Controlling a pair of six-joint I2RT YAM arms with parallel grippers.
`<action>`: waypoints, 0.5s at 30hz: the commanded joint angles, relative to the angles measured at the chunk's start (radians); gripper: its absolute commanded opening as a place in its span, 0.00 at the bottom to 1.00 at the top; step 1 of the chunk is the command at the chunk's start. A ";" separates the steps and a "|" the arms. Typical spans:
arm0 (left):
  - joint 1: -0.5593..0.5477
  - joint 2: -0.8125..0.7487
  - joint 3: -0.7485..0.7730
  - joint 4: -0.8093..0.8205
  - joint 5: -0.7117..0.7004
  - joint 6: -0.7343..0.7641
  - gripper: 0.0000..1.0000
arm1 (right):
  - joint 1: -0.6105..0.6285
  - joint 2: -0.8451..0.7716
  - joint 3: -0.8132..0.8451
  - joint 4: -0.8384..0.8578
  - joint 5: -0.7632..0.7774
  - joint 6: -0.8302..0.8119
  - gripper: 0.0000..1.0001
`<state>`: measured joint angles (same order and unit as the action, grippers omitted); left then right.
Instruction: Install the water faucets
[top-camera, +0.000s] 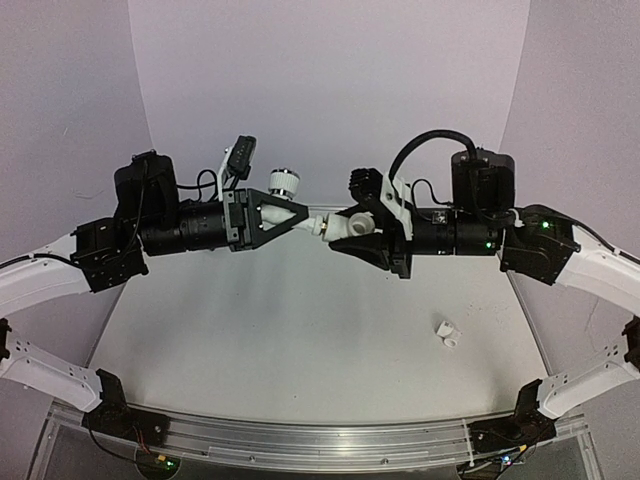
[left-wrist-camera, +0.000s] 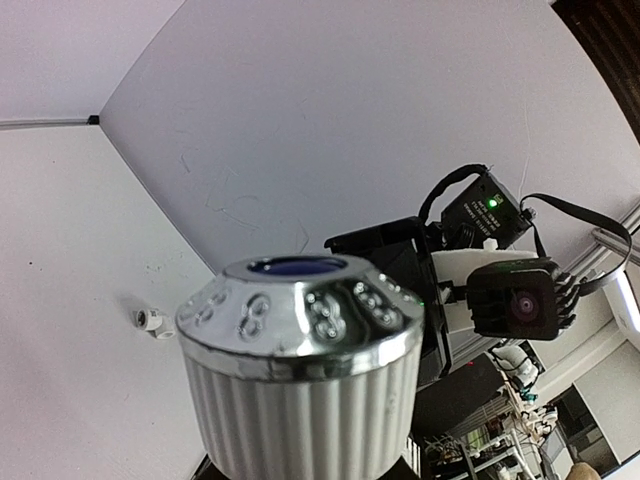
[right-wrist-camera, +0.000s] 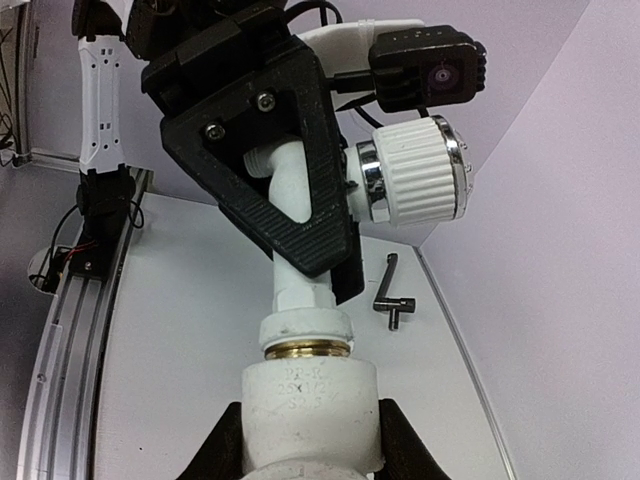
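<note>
Above the table's middle, my left gripper (top-camera: 303, 218) is shut on a white water faucet (right-wrist-camera: 296, 180). Its ribbed round knob (top-camera: 285, 182) has a chrome rim and fills the left wrist view (left-wrist-camera: 300, 370). My right gripper (top-camera: 352, 226) is shut on a white pipe fitting (right-wrist-camera: 310, 395), its black fingers (right-wrist-camera: 215, 450) on either side. The faucet's stem meets the fitting end to end, and a brass ring (right-wrist-camera: 308, 348) shows at the joint. The two grippers face each other, nearly touching.
A small loose white fitting (top-camera: 447, 334) lies on the table at the right front, also seen in the left wrist view (left-wrist-camera: 150, 321). A dark metal crank-shaped bar (right-wrist-camera: 393, 300) lies by the wall. An aluminium rail (top-camera: 320, 440) runs along the near edge.
</note>
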<state>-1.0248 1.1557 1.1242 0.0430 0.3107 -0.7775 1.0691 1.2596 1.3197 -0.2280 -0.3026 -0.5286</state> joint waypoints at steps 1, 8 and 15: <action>0.033 -0.012 0.066 -0.025 -0.183 0.006 0.00 | 0.012 -0.013 0.047 0.042 -0.040 0.084 0.06; 0.033 -0.060 0.053 0.003 -0.141 -0.001 0.00 | 0.011 -0.014 0.052 0.042 -0.028 0.083 0.04; 0.034 -0.082 -0.019 0.056 -0.121 0.107 0.00 | 0.010 -0.001 0.070 0.041 -0.030 0.128 0.01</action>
<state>-1.0248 1.1384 1.1333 0.0135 0.3111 -0.7772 1.0725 1.2680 1.3254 -0.2105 -0.3092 -0.4871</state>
